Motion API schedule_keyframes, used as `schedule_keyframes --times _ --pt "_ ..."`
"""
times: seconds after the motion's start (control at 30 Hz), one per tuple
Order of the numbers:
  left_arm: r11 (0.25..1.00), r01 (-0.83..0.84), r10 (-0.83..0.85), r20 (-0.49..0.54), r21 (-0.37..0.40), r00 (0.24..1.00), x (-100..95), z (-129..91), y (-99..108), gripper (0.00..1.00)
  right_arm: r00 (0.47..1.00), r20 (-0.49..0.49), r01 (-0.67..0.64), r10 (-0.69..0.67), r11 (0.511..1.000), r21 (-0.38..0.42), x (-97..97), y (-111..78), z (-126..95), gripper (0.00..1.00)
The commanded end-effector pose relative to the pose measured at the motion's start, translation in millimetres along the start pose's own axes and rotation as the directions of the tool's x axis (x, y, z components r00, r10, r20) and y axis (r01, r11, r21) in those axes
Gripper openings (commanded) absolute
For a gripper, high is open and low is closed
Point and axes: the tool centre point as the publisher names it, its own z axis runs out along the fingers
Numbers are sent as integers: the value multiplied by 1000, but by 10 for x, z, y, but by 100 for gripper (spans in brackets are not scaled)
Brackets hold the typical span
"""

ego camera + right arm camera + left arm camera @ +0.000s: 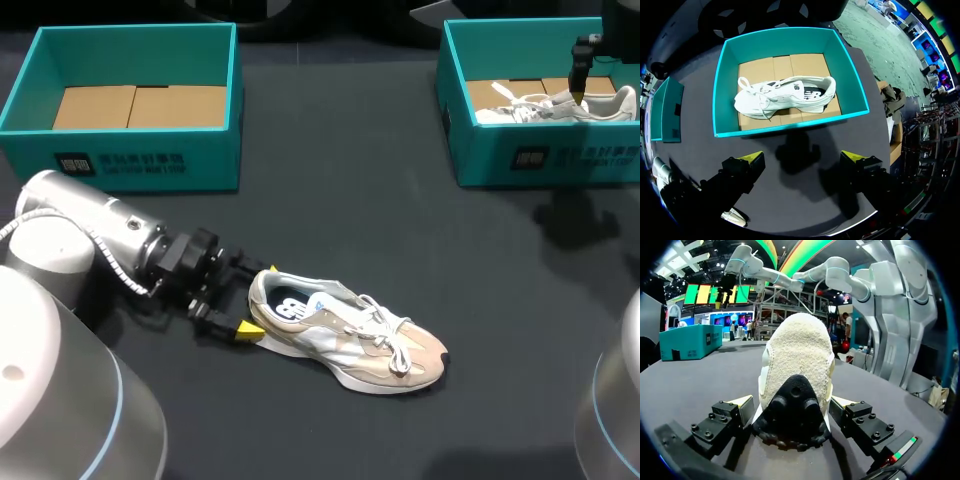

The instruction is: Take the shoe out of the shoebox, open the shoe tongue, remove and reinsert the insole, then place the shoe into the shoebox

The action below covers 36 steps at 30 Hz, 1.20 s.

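Two fingers of my left tool [791,402] stand spread astride the heel of the beige lace-up sneaker [345,335] on the dark counter [400,230]; I should close squarely there. Beyond the sneaker, one teal cardboard shoebox [130,150] shows bare cardboard; a second teal shoebox [790,131] holds a white sneaker [785,97], my right tool [810,162] spread above.

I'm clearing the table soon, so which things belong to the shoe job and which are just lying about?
In the job: beige shoe on the table; left gripper at its heel; empty shoebox.
Probably spare for now: second shoebox, white shoe inside it; right gripper, open, above it.
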Motion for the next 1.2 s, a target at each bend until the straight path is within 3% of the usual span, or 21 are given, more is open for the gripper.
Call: schedule_keyframes --times 0.03,0.67,0.7,0.77,0.8,1.2 --pt "1000 -1 1 -17 1 1000 -47 71 26 100 1000 0 0 0 1000 -1 0 -4 2 100" --pt "1000 -5 6 -75 4 997 69 271 12 100 1000 0 0 0 1000 -1 0 -4 2 100" --pt "1000 -5 5 -75 4 997 71 276 12 76 1000 0 0 0 1000 -1 0 -4 2 100" --pt "1000 -4 4 -71 5 997 72 284 12 13 1000 0 0 0 1000 -1 0 -4 2 100" --pt "1000 -4 4 -69 6 998 72 287 12 0 1000 0 0 0 1000 -1 0 -4 2 100" --pt "999 16 -19 64 50 998 58 411 -80 0 1000 0 0 0 1000 -1 0 -4 2 100"
